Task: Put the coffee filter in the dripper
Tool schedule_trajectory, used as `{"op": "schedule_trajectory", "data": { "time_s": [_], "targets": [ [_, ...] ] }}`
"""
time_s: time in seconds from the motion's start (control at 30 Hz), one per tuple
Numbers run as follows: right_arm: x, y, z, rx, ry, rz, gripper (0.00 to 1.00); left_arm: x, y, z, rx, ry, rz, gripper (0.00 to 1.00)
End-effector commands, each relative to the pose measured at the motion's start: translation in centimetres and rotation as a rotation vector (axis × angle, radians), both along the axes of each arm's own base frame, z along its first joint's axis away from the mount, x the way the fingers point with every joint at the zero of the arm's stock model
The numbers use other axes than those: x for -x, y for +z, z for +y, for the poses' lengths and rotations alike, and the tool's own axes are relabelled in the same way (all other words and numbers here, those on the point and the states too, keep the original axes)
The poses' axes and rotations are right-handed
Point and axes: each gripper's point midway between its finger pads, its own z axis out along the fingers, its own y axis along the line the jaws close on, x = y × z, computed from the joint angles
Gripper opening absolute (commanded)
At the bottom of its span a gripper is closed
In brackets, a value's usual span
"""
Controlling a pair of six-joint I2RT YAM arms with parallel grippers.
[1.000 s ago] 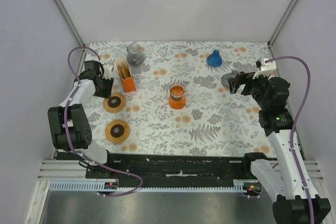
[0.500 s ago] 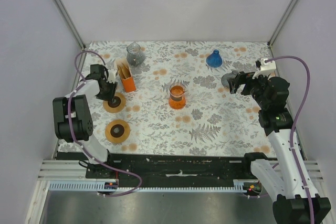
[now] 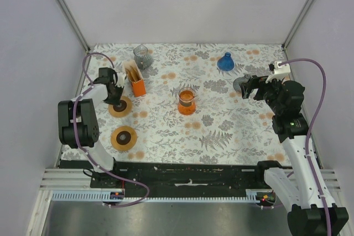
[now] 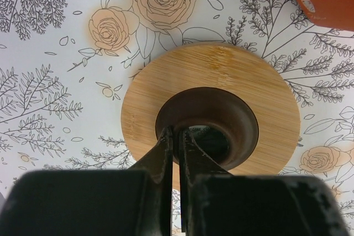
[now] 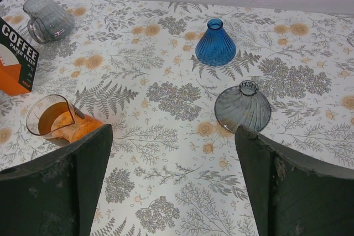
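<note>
A floral-print tablecloth is spread over the table; the left gripper is clamped on the dark inner rim of a round bamboo disc, left of frame; the right gripper is spread wide open; paper coffee filters are stood in an orange carton, upper left.

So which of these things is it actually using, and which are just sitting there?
In use: far wooden ring, left claw closed at its brown funnel.
Lying about, for now: near wooden ring, box of coffee filters, orange jug, grey jug, blue cone, grey cone, right claw, open.
</note>
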Motion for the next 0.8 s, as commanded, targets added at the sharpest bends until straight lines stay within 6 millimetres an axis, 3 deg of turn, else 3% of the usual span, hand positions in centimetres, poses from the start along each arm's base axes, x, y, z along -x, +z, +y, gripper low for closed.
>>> {"op": "schedule_trajectory", "data": {
  "time_s": [0.0, 0.43, 0.53, 0.77],
  "targets": [
    [-0.1, 1.7, 0.1, 0.013, 0.008, -0.053, 0.98, 0.8, -1.3, 0.7, 0.002, 0.01, 0.043, 0.02],
    [0.2, 2.2, 0.9, 0.01, 0.05, -0.057, 0.98, -0.1, 8.2, 3.8, 0.05, 0.086, -0.149, 0.02],
    [0.9, 2.8, 2.5, 0.014, 0.143, -0.083, 0.98, -0.2, 10.7, 3.2, 0.09, 0.053, -0.193, 0.02],
    [4.0, 4.2, 8.7, 0.053, 0.505, -0.193, 0.97, -0.2, 18.2, -0.3, 0.215, -0.088, -0.343, 0.02]
  ]
}}
